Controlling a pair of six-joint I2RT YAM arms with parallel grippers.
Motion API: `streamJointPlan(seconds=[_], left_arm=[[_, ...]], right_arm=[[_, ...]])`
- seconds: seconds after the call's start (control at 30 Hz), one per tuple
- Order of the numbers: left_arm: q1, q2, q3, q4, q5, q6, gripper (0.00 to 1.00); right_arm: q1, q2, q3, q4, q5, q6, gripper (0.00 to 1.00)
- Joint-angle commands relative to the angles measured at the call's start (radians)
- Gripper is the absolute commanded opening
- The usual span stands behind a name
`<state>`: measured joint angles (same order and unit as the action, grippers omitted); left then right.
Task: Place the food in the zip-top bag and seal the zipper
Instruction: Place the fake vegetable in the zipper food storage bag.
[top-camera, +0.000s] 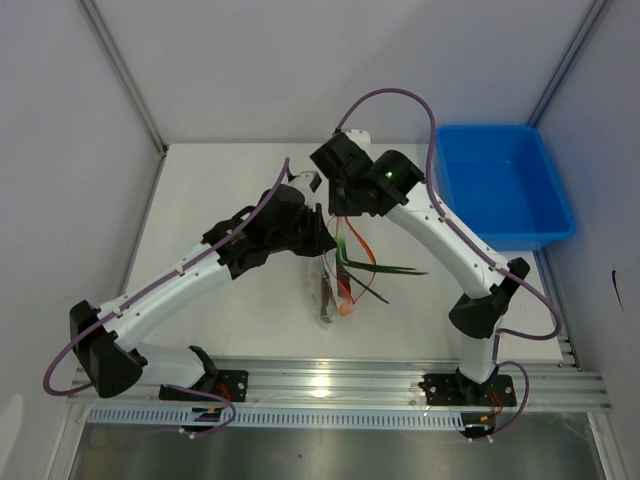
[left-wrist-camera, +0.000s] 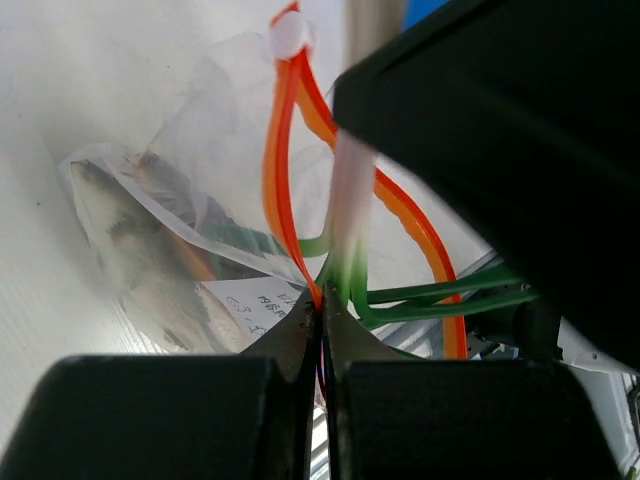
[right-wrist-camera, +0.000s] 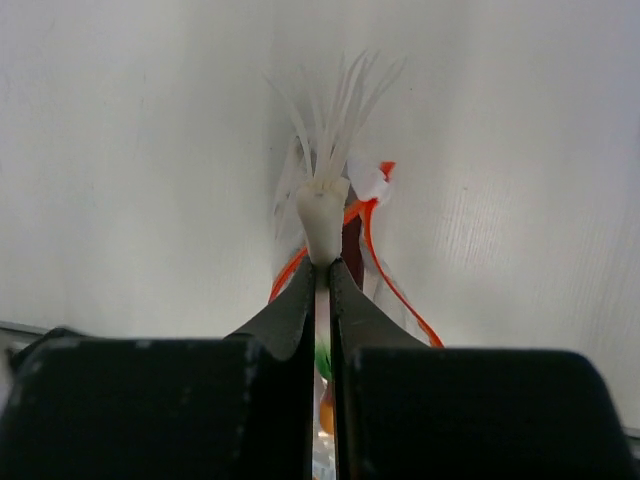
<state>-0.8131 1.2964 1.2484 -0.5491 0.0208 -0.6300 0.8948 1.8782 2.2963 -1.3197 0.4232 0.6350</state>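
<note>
I log: white desk; blue tray, far right corner; zip-top bag, mid-desk, grey-brown fish piece inside; green leaf strips, white end pinched in closed right jaws; zipper, nipped by closed left jaws.

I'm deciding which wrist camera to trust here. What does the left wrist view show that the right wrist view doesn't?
Only left wrist: the grey-brown fish-like piece inside the zip-top bag, and the left gripper shut on the zipper. Only right wrist: the right gripper shut on a leaf strip, whose frayed white root end fans out past the fingertips. Both: the orange-red zipper and that strip's white stalk.
</note>
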Motion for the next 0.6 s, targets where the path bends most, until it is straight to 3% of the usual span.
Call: streamJointPlan(seconds=[0.0,0.23,0.43,0.53,0.57], left_arm=[[-0.011,-0.016,0.045,0.051,-0.001,-0.013,0.01],[-0.011,-0.057,0.014,0.075,0.036,-0.010,0.01],[-0.011,-0.057,-0.007,0.104,0.100,-0.028,0.01],[-0.011,-0.065,-0.027,0.123,0.110,-0.030,0.01],[-0.011,-0.065,-0.030,0.132,0.111,-0.028,0.01]], right_arm=[[0.006,-0.047,-0.078,0.056,-0.038,0.049,0.00],[0.001,-0.094,-0.257,0.135,0.109,0.089,0.00],[0.007,-0.247,-0.510,0.353,0.204,0.153,0.00],[-0.014,-0.336,-0.635,0.447,0.165,0.221,0.00],[-0.028,-0.352,-0.671,0.492,0.084,0.233,0.00]])
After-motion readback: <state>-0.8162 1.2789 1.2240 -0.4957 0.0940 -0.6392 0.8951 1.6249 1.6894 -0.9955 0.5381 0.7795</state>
